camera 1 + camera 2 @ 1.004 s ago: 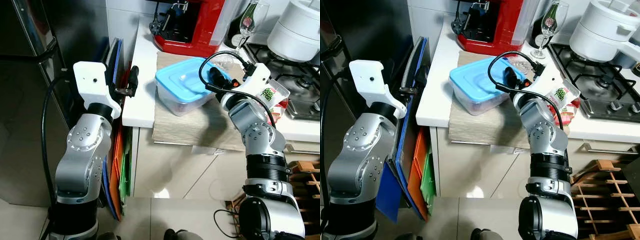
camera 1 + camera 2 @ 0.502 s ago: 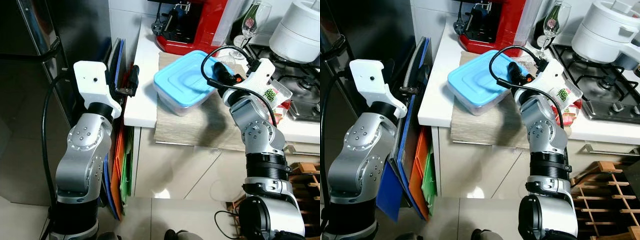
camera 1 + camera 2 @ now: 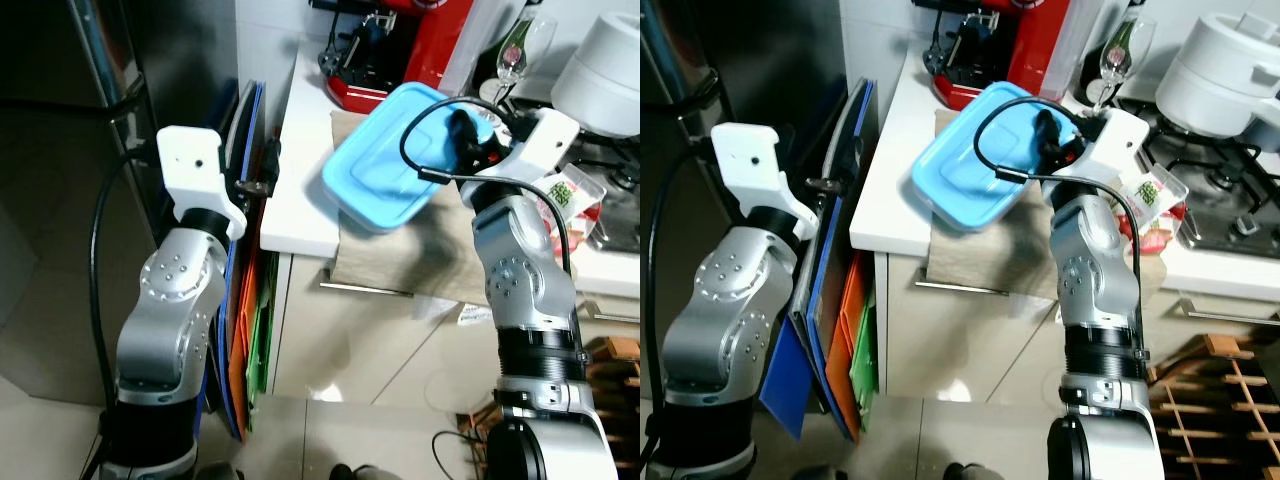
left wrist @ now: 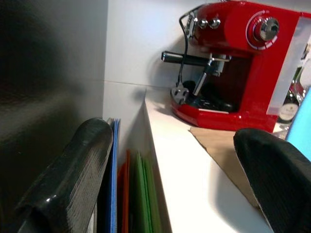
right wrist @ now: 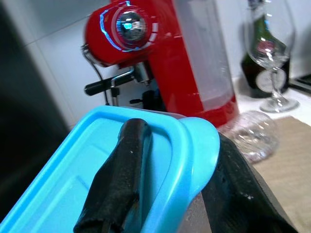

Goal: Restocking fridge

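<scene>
In the left eye view, the right end effector [image 3: 462, 128] grips the blue-lidded food container [image 3: 385, 158], which is tilted and raised off the desk [image 3: 300, 190], in front of the red espresso machine [image 3: 400, 45]. The left wrist view shows the left end effector [image 4: 180, 179] released, fingers [image 4: 73, 170] spread wide, nearer than the machine. In the right wrist view, fingers [image 5: 119, 179] clamp the container's rim.

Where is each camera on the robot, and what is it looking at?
Head eyes: look down at the counter; both arms show, right claw lifting the blue-lidded box.
Left wrist: looks past the left claw at the red coffee machine.
Right wrist: its fingers pinch the box.
All share the coffee machine.
</scene>
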